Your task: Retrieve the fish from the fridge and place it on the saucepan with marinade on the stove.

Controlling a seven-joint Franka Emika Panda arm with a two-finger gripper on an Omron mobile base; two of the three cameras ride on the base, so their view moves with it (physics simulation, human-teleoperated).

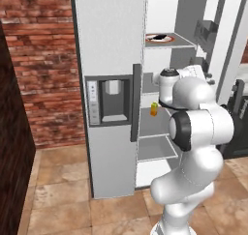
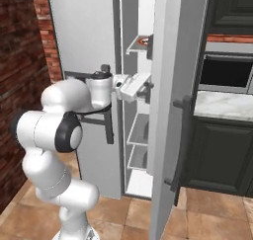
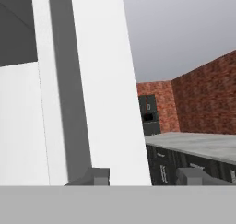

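Left base view: I see the fridge [image 1: 111, 50] with its right door open, the fish [image 1: 159, 37] on the top shelf, near the middle of the view. Right base view: gripper [image 2: 146, 92] at the door's edge. Hand view: fingers [image 3: 99, 176] apart, straddling that edge

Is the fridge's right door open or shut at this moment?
Open: the fridge door is swung out, exposing white shelves and the fish on top.

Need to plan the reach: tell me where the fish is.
The fish lies on the fridge's top shelf in the left base view, above the small orange item that stands lower down.
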